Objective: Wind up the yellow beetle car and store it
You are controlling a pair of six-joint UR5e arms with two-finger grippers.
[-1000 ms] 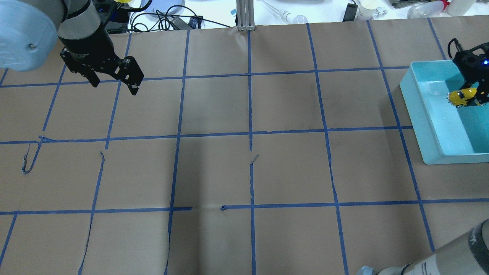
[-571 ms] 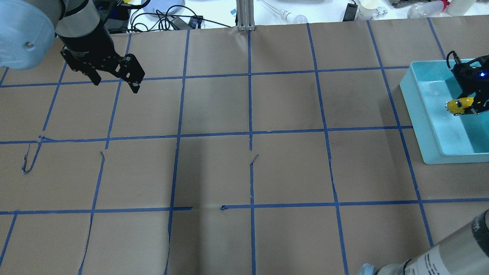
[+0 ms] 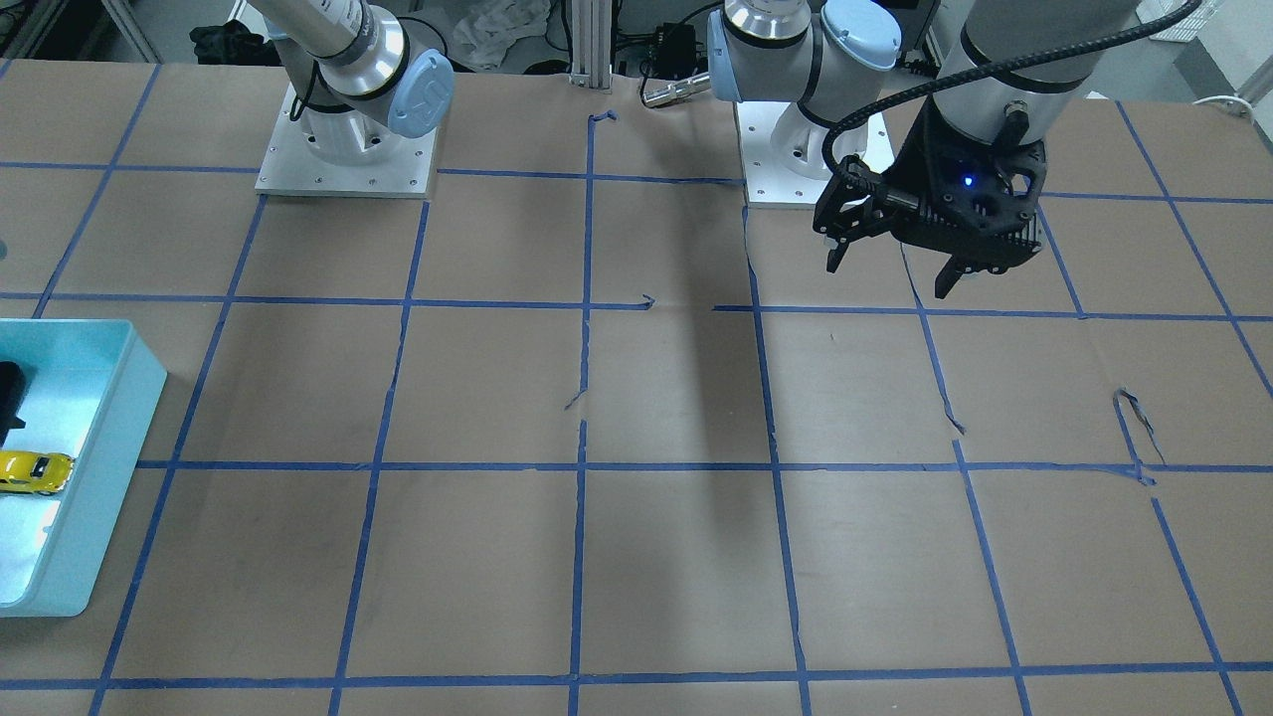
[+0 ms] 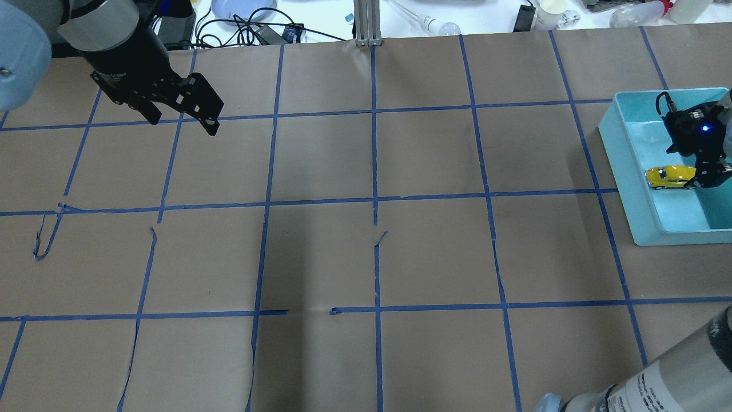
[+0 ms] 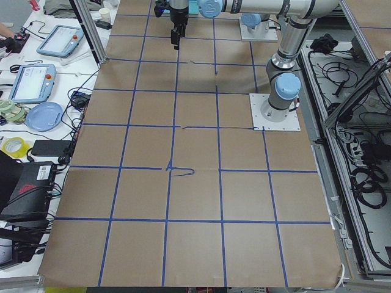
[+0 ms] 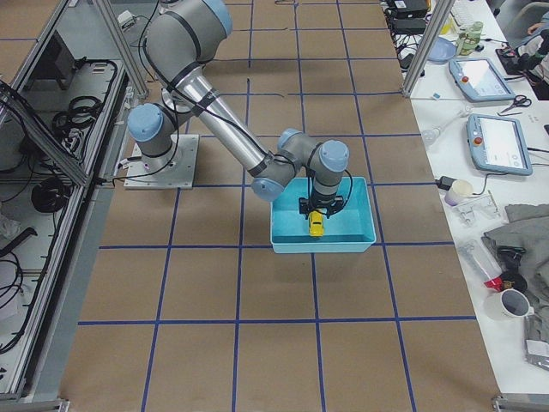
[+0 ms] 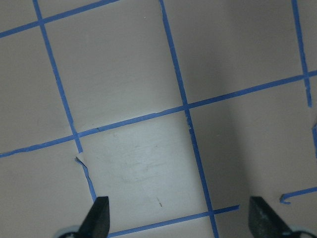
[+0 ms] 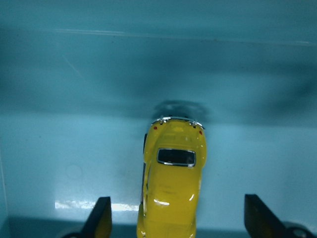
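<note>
The yellow beetle car (image 4: 669, 177) lies on the floor of the teal bin (image 4: 623, 166) at the table's right end, near the bin's left wall. It also shows in the front view (image 3: 35, 471) and the right side view (image 6: 316, 225). My right gripper (image 4: 702, 178) hangs in the bin over the car. In the right wrist view the car (image 8: 172, 178) sits between the two fingertips (image 8: 101, 218), and both stand well off its sides, so the gripper (image 8: 178, 220) is open. My left gripper (image 4: 184, 126) is open and empty above the far left of the table (image 3: 888, 280).
Brown paper with a grid of blue tape (image 4: 374, 200) covers the table. Cables, a bulb and bottles (image 4: 440, 26) lie beyond the far edge. The bin's walls (image 3: 109, 447) surround the right gripper.
The right gripper moved toward the bin's left wall and lower with the car; the car was tilted and is now level on the bin floor. The left gripper shifted slightly farther away.
</note>
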